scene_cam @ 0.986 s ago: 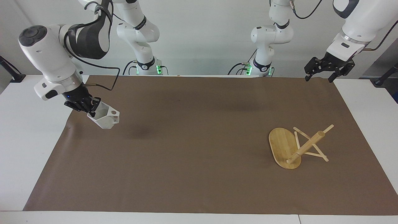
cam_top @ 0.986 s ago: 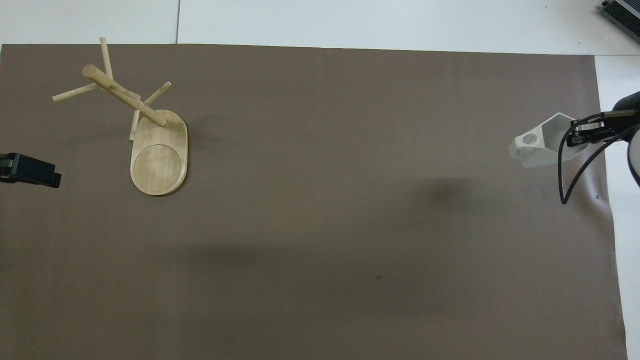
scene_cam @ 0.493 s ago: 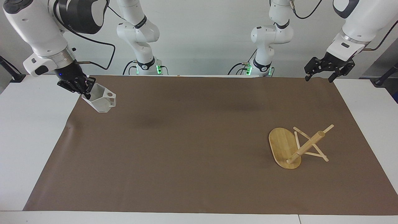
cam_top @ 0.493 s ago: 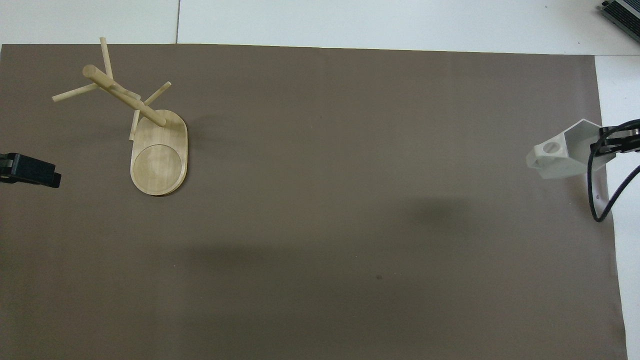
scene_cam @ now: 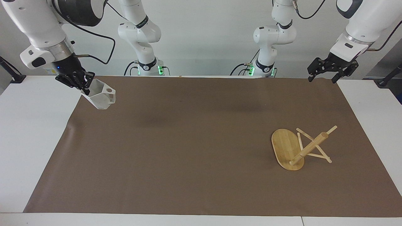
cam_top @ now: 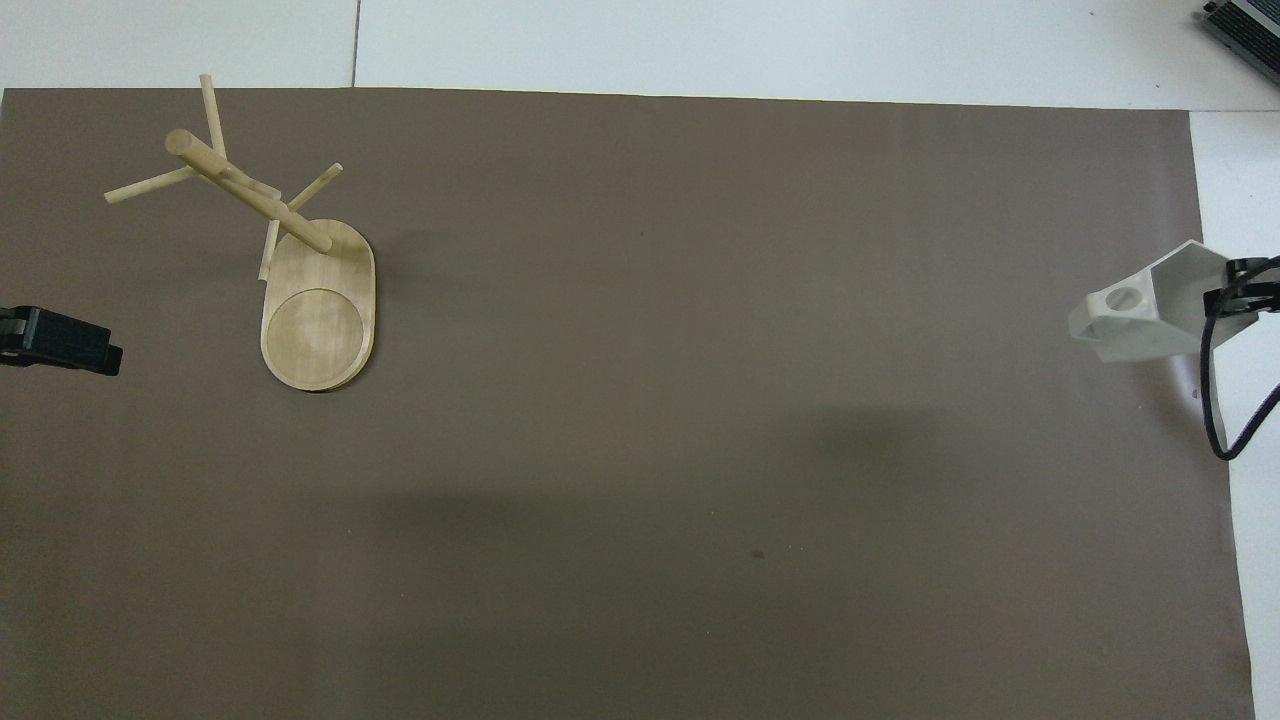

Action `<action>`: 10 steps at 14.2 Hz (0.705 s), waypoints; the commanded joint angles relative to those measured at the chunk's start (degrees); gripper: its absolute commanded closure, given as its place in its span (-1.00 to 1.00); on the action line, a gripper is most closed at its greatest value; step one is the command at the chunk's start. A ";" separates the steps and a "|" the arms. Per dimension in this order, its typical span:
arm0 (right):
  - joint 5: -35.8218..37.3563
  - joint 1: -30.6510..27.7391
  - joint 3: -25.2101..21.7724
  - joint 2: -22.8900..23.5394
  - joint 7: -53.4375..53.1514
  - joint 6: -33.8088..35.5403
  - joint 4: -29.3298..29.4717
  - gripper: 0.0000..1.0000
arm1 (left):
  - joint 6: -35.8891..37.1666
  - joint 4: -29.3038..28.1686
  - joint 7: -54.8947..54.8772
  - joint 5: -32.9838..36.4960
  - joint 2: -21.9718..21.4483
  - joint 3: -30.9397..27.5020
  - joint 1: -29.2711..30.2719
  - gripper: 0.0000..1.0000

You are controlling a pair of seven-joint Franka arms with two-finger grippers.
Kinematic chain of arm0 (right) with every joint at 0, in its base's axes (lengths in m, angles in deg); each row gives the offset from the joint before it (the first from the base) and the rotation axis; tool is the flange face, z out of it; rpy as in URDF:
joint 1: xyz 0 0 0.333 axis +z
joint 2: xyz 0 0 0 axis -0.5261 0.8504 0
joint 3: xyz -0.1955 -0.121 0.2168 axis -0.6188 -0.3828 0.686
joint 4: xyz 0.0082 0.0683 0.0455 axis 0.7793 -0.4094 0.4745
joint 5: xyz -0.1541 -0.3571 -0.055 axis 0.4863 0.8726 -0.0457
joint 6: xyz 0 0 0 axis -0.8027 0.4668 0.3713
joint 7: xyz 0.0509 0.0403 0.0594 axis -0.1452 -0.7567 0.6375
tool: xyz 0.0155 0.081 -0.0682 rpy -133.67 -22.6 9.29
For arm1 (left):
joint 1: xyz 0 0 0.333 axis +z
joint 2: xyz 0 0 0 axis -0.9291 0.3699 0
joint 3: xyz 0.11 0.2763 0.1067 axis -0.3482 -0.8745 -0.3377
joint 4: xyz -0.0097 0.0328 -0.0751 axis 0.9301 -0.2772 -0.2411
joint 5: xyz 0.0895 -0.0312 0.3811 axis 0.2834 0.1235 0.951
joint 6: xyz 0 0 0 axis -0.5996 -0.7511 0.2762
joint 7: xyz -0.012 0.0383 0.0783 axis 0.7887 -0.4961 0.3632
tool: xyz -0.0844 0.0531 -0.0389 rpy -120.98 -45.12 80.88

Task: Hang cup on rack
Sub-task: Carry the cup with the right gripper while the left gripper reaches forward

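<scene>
Facing view: right gripper [scene_cam: 82, 84] is clamped on the rim of the cup [scene_cam: 101, 98], held tilted in the air over the mat [scene_cam: 188, 157] edge at the right arm's end. Step in hand, I judge: carry w/ cup lifted. Next calls for travel to the rack [scene_cam: 296, 149], which stands toward the left arm's end, then threading the handle hole onto a peg. Left gripper [scene_cam: 325, 77] waits, jaws spread, empty. Vs 1 s ago: cup is higher and closer to the robots; rack unmoved.
</scene>
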 commanded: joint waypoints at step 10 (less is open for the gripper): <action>-15.02 -0.43 5.78 -1.02 -5.37 2.52 -0.19 1.00 | 0.40 -0.97 -0.25 -0.07 -0.98 0.06 0.24 -1.00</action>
